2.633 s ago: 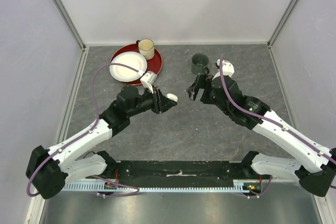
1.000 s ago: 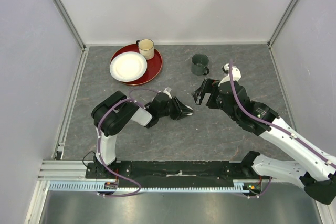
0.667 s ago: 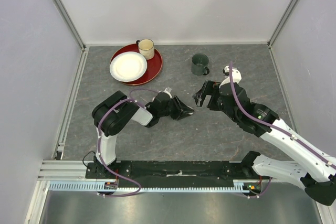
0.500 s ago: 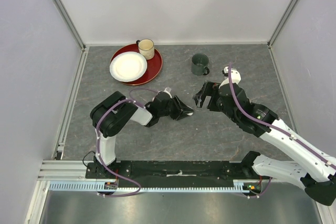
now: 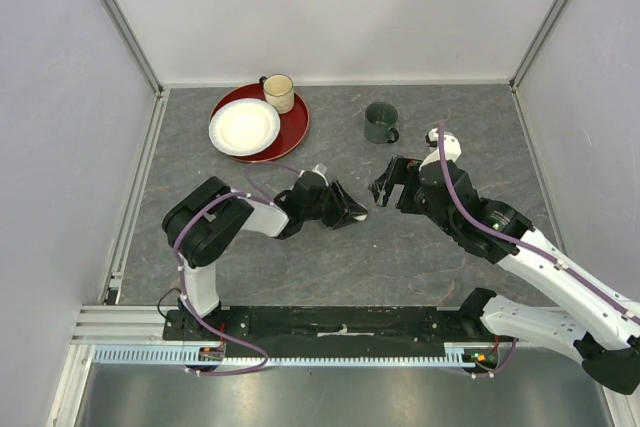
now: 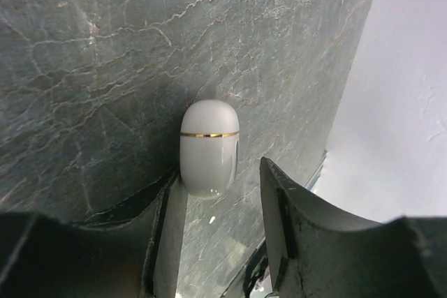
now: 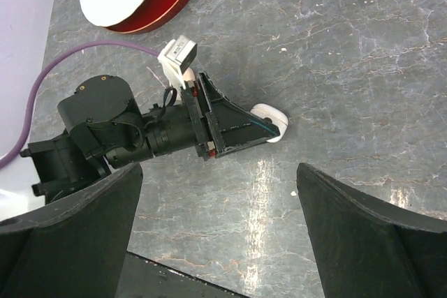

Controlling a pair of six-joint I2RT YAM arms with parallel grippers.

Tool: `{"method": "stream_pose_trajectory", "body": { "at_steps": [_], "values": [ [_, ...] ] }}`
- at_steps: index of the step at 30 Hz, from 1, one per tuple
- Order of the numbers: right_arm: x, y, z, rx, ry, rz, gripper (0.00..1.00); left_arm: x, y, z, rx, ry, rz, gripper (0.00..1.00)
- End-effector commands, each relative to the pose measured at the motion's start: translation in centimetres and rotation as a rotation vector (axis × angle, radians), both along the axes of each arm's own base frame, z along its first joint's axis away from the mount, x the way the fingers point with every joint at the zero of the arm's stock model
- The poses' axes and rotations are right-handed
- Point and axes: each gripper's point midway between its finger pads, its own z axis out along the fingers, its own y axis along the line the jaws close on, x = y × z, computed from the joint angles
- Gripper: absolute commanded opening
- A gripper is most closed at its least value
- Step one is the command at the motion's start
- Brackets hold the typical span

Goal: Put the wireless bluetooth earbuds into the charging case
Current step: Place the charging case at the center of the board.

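My left gripper [image 5: 356, 213] lies low over the grey table [image 5: 300, 277], near the middle, with its arm folded back toward its base. The charging case [image 6: 209, 146] is a white, capsule-shaped shell with a thin gold band around it, and it lies on its side on the stone. Its lid is closed along that band. The case's near end sits between my left fingertips. One finger [image 6: 162, 242] presses against the side of the case, while the other finger [image 6: 290, 218] stands off it with a clear gap of table showing. So my left jaws are parted around the case and are not clamping it. The rounded far end of the case pokes out past the fingertips.

My right gripper [image 5: 382, 185] hangs above the table just beside the left one, pointing at it from the right. Its fingers [image 7: 70, 228] are spread wide with nothing between them. From the right wrist view I look down on the left gripper and the white case at its tip.

At the far left of the table a red plate [image 5: 292, 135] carries a smaller white plate [image 5: 243, 127]. A cream mug [image 5: 278, 93] stands at its far rim. A dark green mug [image 5: 381, 122] stands by itself on the table, beyond my right gripper and well apart from the case.
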Motion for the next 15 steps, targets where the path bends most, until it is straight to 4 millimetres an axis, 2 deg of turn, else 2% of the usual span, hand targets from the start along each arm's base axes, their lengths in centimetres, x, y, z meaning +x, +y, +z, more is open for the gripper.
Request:
{"method": "stream_pose_trajectory", "body": {
  "at_steps": [1,3,7,8,10,11,13,14,15],
  "values": [
    [0.1,0.1,0.7,0.033,-0.015,-0.008,0.98,0.1,1.5,1.0,0.097,-0.084,-0.001,0.52],
    [0.0,0.2,0.7,0.032,-0.012,-0.002,0.98,0.2,2.3,0.9,0.153,-0.114,-0.001,0.55],
    [0.2,0.2,0.7,0.020,-0.015,-0.001,0.98,0.2,4.0,2.1,0.232,-0.170,0.011,0.56],
    [0.3,0.0,0.8,0.013,-0.021,-0.004,0.98,-0.1,5.1,3.1,0.275,-0.202,0.000,0.56],
    [0.5,-0.5,1.2,0.009,-0.041,-0.028,0.98,0.8,6.9,5.1,0.361,-0.273,0.044,0.57],
    [0.6,-0.7,1.3,0.007,-0.047,-0.037,0.98,0.5,8.1,7.0,0.400,-0.329,0.032,0.58],
    [0.9,-1.3,1.3,-0.011,-0.063,-0.067,0.98,0.8,9.4,9.4,0.450,-0.421,0.030,0.58],
    [1.1,-1.5,1.3,-0.023,-0.068,-0.073,0.98,0.5,10.3,11.7,0.443,-0.471,0.052,0.59],
    [1.3,-1.7,1.1,-0.050,-0.072,-0.079,0.98,0.5,10.7,12.7,0.444,-0.502,0.058,0.61]
  ]
}}
